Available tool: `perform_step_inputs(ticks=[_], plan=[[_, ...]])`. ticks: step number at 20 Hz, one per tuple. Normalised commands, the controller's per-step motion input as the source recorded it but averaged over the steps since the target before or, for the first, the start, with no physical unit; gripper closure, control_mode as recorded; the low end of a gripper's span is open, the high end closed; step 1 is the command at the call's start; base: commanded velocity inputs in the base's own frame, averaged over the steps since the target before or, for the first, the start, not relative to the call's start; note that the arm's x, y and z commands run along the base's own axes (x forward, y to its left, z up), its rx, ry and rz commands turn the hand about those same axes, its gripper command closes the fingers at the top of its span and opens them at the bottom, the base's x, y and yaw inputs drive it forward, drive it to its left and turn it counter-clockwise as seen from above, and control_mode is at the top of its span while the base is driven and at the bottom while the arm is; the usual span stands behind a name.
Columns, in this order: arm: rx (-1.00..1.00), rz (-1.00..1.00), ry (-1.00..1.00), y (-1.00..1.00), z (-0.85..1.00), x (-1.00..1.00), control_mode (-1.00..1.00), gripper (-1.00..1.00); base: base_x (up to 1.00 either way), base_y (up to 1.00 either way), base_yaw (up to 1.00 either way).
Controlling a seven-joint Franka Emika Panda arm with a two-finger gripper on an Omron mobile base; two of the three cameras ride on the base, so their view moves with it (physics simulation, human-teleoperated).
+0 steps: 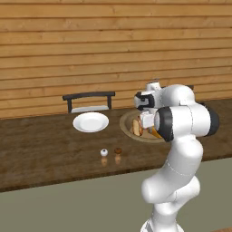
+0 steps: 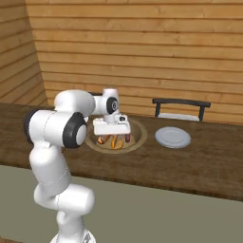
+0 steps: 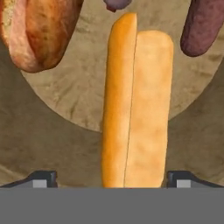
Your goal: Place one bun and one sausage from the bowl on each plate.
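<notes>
Tan-brown and thick-rimmed, the bowl (image 1: 128, 123) sits on the dark wooden table (image 1: 41, 145), toward its far edge, directly beneath the arm's hand. In the hand view its floor (image 3: 74, 87) is a mottled sandy brown with a darker sloping wall around it. A pale golden bun (image 3: 135, 105), split along its length, lies in the middle of the bowl and runs straight away from the camera. A second, browner bun (image 3: 37, 33) lies at the upper left of that view, and a dark reddish sausage (image 3: 203, 26) at the upper right, both apart from the golden bun. The end of another dark piece (image 3: 116, 4) shows just past the golden bun's far tip; what it is cannot be told.

1 white plate (image 1: 90, 122) lies on the table to the left of the bowl, near it but not touching. Another white plate (image 2: 173, 137) lies to the bowl's right, likewise apart. A dark chair (image 1: 89, 100) stands behind the table at each plate. 2 small shakers (image 1: 111, 152) stand close together nearer the front edge, well clear of bowl and plates.

The fingers (image 3: 112, 179) stand wide open, 1 tip on each side of the golden bun's near end, with bare bowl showing between each tip and the bun. They hold nothing.
</notes>
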Motion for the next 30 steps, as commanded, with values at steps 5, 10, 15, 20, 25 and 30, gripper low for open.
perform_step_inputs(ticks=[5, 10, 15, 20, 25, 30], plan=[[0.00, 0.02, 0.00, -0.17, -0.43, 0.02, -1.00, -1.00, 0.00, 0.00, 0.00], [0.00, 0.00, 0.00, -0.21, -0.33, 0.00, -1.00, -1.00, 0.00, 0.00, 0.00], [0.01, 0.00, 0.01, 0.00, -0.17, 0.00, -1.00, 1.00, 0.00, 0.00, 0.00], [0.00, 0.00, 0.02, 0.00, 0.23, -0.17, -1.00, 1.00, 0.00, 0.00, 0.00], [0.02, 0.00, -0.11, -0.21, 0.98, -0.77, -1.00, 1.00, 0.00, 0.00, 0.00], [0.07, 0.00, -0.27, -0.52, 0.94, -0.40, -1.00, 1.00, 0.00, 0.00, 0.00]])
